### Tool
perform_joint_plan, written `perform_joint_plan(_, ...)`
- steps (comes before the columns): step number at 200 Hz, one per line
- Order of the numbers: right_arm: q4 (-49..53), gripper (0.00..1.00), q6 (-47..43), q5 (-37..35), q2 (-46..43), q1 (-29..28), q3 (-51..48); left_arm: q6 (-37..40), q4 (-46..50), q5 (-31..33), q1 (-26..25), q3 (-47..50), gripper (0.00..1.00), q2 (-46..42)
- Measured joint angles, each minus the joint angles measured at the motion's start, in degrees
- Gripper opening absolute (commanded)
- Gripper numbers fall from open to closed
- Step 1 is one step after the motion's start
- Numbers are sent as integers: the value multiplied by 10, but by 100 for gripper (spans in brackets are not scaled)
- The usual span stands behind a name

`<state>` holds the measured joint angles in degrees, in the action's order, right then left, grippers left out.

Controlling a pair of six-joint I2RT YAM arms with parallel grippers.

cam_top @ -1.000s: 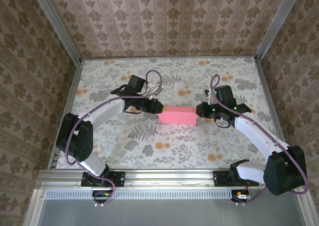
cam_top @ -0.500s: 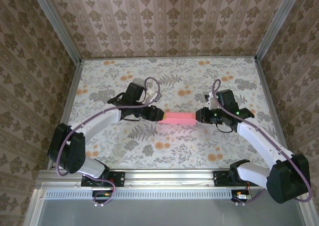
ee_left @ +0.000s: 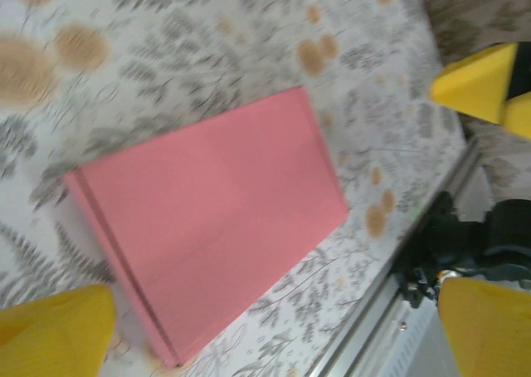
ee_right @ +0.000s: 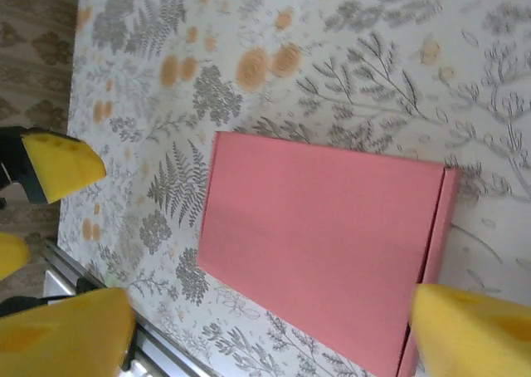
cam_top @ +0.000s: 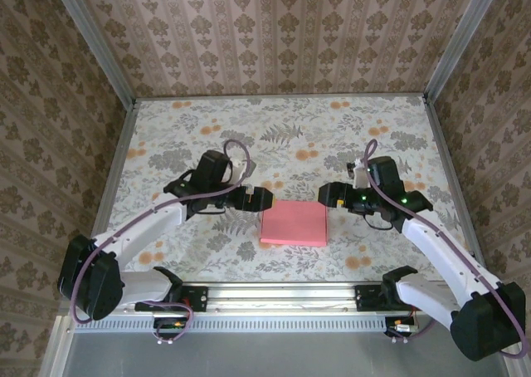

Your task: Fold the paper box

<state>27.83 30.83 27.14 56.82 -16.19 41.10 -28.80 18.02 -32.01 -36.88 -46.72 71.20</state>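
The paper box (cam_top: 294, 222) is a closed, flat pink box lying lid-up on the floral table, near the front middle. In the left wrist view the paper box (ee_left: 211, 219) shows a seam along its left side. My left gripper (cam_top: 260, 198) hovers at the box's far left corner, open, with its yellow fingertips (ee_left: 58, 327) spread wide and nothing between them. My right gripper (cam_top: 323, 196) hovers at the far right corner, also open and not touching the paper box (ee_right: 319, 244), yellow fingertips (ee_right: 473, 331) apart.
The floral table (cam_top: 207, 136) stretches away behind the box. An aluminium rail (cam_top: 274, 292) runs along the near edge just in front of the box. Wallpapered walls with metal posts (cam_top: 91, 41) close in the back and sides.
Both grippers have opened and let go of the box. It was held on edge between them and now lies flat, nearer the front. Both arms have drawn back toward the front.
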Motion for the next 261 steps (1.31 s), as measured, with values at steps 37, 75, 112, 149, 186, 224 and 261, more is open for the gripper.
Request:
perform_joint_plan(37, 0, 100, 14, -21, 31, -17, -43, -41, -1, 67, -35, 27, 100, 19)
perform_joint_plan(75, -8, 100, 29, -56, 67, -63, -64, -74, -18, 113, -73, 27, 100, 85)
perform_joint_plan(112, -37, 100, 50, -76, 100, -102, -81, -97, -47, 126, -96, 27, 100, 149)
perform_joint_plan(149, -74, 100, 58, -87, 133, -122, -81, -115, -86, 128, -96, 27, 100, 160)
perform_joint_plan(186, -104, 100, 61, -89, 160, -123, -78, -122, -113, 124, -95, 23, 100, 170)
perform_joint_plan(224, -112, 100, 60, -97, 184, -123, -44, -131, -137, 116, -74, 22, 100, 173)
perform_joint_plan(261, -116, 100, 60, -110, 224, -123, 12, -137, -151, 104, -32, 14, 100, 176)
